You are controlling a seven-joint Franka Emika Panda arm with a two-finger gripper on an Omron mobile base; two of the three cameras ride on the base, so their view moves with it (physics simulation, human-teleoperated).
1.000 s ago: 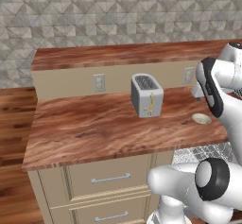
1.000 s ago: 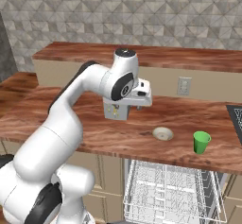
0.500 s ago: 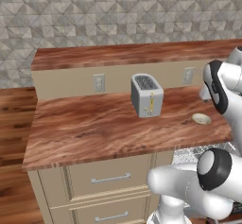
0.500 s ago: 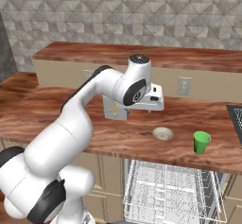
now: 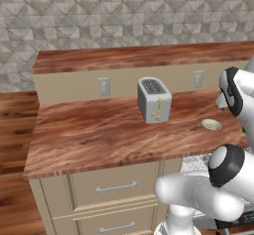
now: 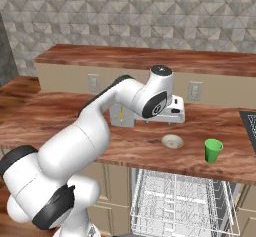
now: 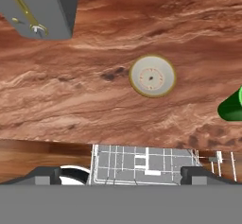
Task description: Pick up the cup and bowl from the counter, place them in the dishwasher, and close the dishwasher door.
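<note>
At the far left, beige drawer cabinets with silver handles point(image 5: 116, 187) are sitting under the broad reddish-brown wood-grain counter point(image 5: 94, 140). A narrower raised ledge of the same wood point(image 5: 139, 55) is running along the far side, below a grey patterned tile wall point(image 5: 124, 11), and two pale wall sockets point(image 5: 103, 86) are showing on the beige face beneath that ledge.

A grey metal two-slot toaster point(image 5: 154, 99) is standing upright toward the far side of the counter, left of the task's items. The white arm is reaching over the counter beside the toaster, and its gripper point(image 7: 121, 175) is hovering above the near edge of the counter, looking straight down. The fingers point(image 7: 45, 175) are standing spread wide apart and are holding nothing; nothing is lying between them.

The small shallow cream-coloured round bowl point(image 6: 172, 141) is resting flat on the counter, right of the toaster and well apart from it, toward the near edge. In the hand view the bowl point(image 7: 152, 76) is lying farther in on the counter than the fingers and clear of them.

The bright green plastic cup point(image 6: 213, 150) is standing upright to the right of the bowl, near it but not touching.

Below the near edge of the counter, the dishwasher point(image 6: 180, 203) is standing open, its white wire rack pulled out under the bowl and cup. A dark flat panel point(image 6: 249, 123) is showing at the far right edge of the counter.
</note>
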